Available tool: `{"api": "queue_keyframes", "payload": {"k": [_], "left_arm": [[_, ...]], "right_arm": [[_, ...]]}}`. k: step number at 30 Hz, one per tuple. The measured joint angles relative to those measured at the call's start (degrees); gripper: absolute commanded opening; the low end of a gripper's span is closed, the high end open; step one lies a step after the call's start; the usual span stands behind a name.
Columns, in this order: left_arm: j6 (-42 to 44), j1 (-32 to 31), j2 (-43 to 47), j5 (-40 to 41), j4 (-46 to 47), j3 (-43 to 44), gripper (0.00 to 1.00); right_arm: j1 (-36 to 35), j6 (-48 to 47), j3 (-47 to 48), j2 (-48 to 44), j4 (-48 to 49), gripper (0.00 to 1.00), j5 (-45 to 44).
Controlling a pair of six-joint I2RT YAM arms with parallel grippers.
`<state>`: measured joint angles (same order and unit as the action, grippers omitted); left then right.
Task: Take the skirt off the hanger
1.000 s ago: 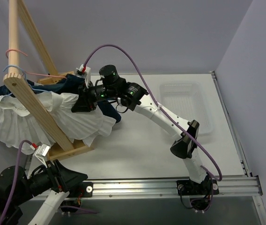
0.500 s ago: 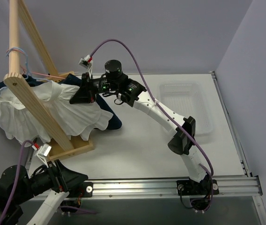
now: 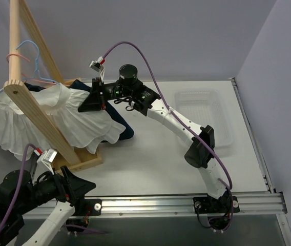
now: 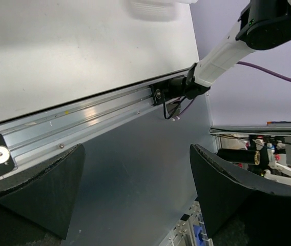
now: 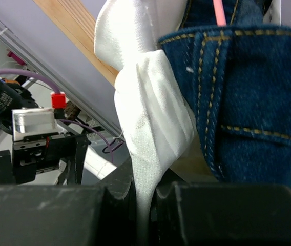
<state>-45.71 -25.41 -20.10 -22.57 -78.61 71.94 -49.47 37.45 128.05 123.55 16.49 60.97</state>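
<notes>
The skirt [image 3: 58, 125] hangs as a white ruffled drape across the wooden rack [image 3: 38, 120], its top up by the light-blue hanger [image 3: 35, 56] just off the pole. The right gripper [image 3: 92, 102] has its fingers pressed together on a fold of the thin cloth beside the denim garment [image 5: 243, 87], a hold that looks meant to draw the skirt off the wire. The left gripper [image 3: 79, 187] sits low by its base, fingers spread with nothing between them, apparently kept clear.

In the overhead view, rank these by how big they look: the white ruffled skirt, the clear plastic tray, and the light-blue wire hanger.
1. White ruffled skirt
2. Clear plastic tray
3. Light-blue wire hanger, smallest; its lower part is hidden by the clothes.
</notes>
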Motion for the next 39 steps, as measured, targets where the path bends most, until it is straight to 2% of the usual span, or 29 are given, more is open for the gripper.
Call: {"api": "queue_keyframes", "payload": {"k": [13, 24, 30, 39], "left_arm": [[6.4, 1.1, -3.6, 1.6, -0.1, 1.7, 0.86], [17.6, 2.3, -17.0, 3.4, 0.3, 11.8, 0.86], [20.5, 2.3, -20.3, 4.2, 2.0, 15.4, 0.87], [22.8, 2.3, -28.9, 5.5, 7.6, 25.4, 0.86]], "right_arm": [[1.6, -4.7, -12.2, -9.2, -1.3, 0.00, -1.8], [5.3, -3.7, -15.2, -14.2, 0.5, 0.00, -4.5], [5.7, -4.4, -19.2, -16.9, -0.8, 0.00, -4.8], [8.1, -8.1, -28.5, -26.6, -6.2, 0.00, -5.7]]}}
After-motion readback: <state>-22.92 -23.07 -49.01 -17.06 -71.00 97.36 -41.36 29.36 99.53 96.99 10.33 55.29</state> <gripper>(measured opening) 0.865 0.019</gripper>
